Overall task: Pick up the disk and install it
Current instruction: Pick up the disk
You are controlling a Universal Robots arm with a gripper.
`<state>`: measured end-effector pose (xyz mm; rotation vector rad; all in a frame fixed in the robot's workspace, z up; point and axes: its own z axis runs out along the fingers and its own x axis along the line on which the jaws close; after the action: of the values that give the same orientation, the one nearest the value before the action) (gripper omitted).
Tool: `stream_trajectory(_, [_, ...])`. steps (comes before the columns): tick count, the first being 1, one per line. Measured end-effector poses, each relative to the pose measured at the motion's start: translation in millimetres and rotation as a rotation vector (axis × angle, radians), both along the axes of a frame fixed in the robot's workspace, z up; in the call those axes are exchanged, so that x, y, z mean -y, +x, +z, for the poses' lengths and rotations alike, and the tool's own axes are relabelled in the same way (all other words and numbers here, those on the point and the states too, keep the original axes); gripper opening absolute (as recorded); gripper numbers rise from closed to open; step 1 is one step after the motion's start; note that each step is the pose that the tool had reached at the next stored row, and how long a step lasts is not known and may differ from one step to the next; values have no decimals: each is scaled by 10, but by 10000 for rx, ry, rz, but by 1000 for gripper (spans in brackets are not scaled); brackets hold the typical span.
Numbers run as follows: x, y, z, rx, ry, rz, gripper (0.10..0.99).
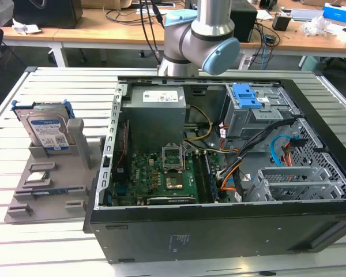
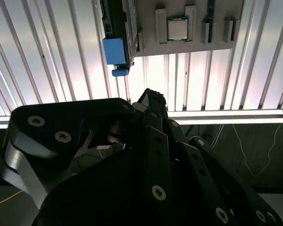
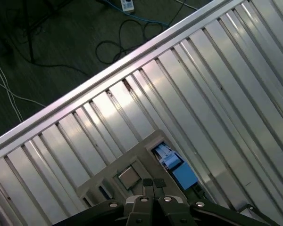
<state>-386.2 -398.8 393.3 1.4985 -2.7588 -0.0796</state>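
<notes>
The disk (image 1: 46, 130) stands on edge in a grey holder (image 1: 63, 173) at the exterior view's left, a silver drive with a white-and-blue label in a blue carrier frame. In both wrist views I see it edge-on from above, with the disk's blue carrier (image 2: 116, 51) at one end of the holder. My gripper (image 2: 148, 96) hangs well above the slatted table, apart from the disk (image 3: 180, 172). In the first wrist view the gripper (image 3: 153, 184) has its fingertips together with nothing between them.
An open computer case (image 1: 219, 231) lies on the slatted table (image 1: 57, 86), with a drive cage with a blue latch (image 1: 248, 98) at its far side and loose cables. A small square chip (image 2: 178, 28) sits in the holder. The arm (image 1: 199, 40) rises behind the case.
</notes>
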Motion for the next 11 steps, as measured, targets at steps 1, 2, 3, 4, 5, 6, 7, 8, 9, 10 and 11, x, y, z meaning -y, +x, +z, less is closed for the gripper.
stream_trajectory(1, [0, 0, 0, -1, 0, 72, 106])
stream_trajectory(2, [0, 0, 0, 0, 0, 117, 106])
stream_trajectory(3, [0, 0, 0, 0, 0, 192, 106])
stream_trajectory(4, [0, 0, 0, 0, 1, 241, 106])
stream_trajectory(5, [0, 0, 0, 0, 0, 320, 106])
stream_trajectory(6, [0, 0, 0, 0, 0, 409, 106])
stream_trajectory(7, [0, 0, 0, 0, 0, 495, 106])
stream_trajectory(8, [0, 0, 0, 0, 0, 562, 106])
stream_trajectory(9, [0, 0, 0, 1, 0, 610, 106])
stream_trajectory(10, [0, 0, 0, 0, 0, 701, 106])
stream_trajectory(11, [0, 0, 0, 0, 0, 753, 106])
